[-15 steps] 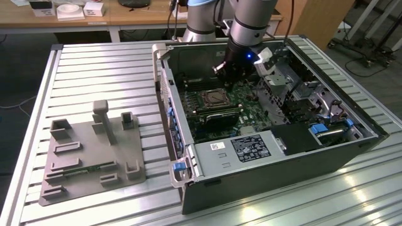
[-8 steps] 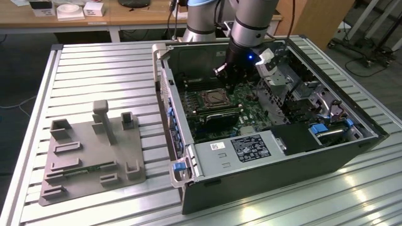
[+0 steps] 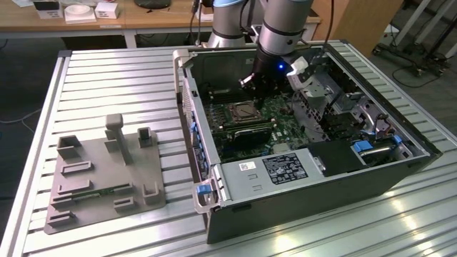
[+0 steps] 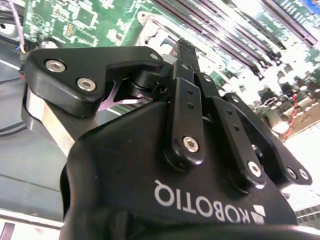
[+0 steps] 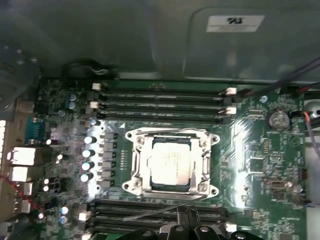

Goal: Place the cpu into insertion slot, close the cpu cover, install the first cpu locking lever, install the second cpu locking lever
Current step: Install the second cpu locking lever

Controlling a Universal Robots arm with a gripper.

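End effector (image 3: 256,80) hovering empty inside the open computer case (image 3: 400,176) above the motherboard (image 5: 260,165), fingers nearly together, cpu (image 5: 170,162) already seated in the insertion slot (image 5: 136,176) mid-board, cpu cover (image 5: 172,134) apparently down, one thin locking lever (image 5: 160,209) seemingly unlatched.

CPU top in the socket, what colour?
Silver-grey metal; the small square cpu sits inside the silver-rimmed insertion slot, shown best in the first wrist view.

cpu (image 5: 170,162): silver, flat in insertion slot (image 5: 131,175) | cpu cover (image 5: 206,161): closed
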